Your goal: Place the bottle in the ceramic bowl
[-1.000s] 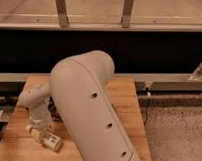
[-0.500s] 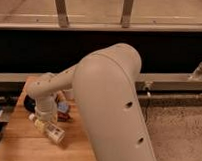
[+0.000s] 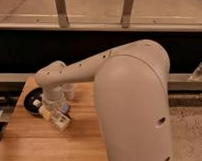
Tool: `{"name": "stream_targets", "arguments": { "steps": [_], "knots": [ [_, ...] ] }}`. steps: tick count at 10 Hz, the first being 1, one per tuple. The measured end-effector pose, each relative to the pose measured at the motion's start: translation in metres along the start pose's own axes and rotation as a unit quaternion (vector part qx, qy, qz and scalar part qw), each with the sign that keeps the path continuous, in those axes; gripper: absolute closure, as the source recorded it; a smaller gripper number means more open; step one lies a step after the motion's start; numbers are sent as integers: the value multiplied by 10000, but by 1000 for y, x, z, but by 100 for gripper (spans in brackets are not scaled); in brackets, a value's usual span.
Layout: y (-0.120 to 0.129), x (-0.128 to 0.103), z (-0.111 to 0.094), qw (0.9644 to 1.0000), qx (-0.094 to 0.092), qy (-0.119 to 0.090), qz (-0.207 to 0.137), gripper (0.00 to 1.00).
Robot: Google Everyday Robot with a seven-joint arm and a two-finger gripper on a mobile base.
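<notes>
The bottle point(image 3: 56, 119) is white with a pale yellowish cap and lies tilted, cap toward the left, just above the wooden table point(image 3: 67, 144). My gripper point(image 3: 52, 111) hangs from the wrist on the left side of the table and is shut on the bottle. The ceramic bowl point(image 3: 29, 102) is a round black dish at the table's left edge. It sits just left of the gripper, partly hidden by the wrist. The bottle's cap end reaches the bowl's right rim.
A small translucent cup point(image 3: 69, 90) stands behind the gripper near the table's back edge. My bulky arm point(image 3: 133, 106) fills the right half of the view and hides the table's right side. A dark wall and a metal rail run behind the table.
The gripper has carried the bottle from the table's front toward the back and slightly right, up to the bowl. The arm's elbow has swung closer to the camera.
</notes>
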Motion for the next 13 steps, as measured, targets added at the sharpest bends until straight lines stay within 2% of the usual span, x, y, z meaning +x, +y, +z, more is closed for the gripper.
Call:
{"name": "stream_targets", "arguments": {
  "steps": [3, 5, 8, 13],
  "knots": [
    [-24, -13, -21, 9991, 13, -419, -73, 100],
    [-28, -28, -28, 9981, -9, -575, -234, 100],
    [-32, -46, -33, 9964, -99, -697, -464, 100],
    [-44, -74, -31, 9907, -379, -982, -862, 100]
  ]
}}
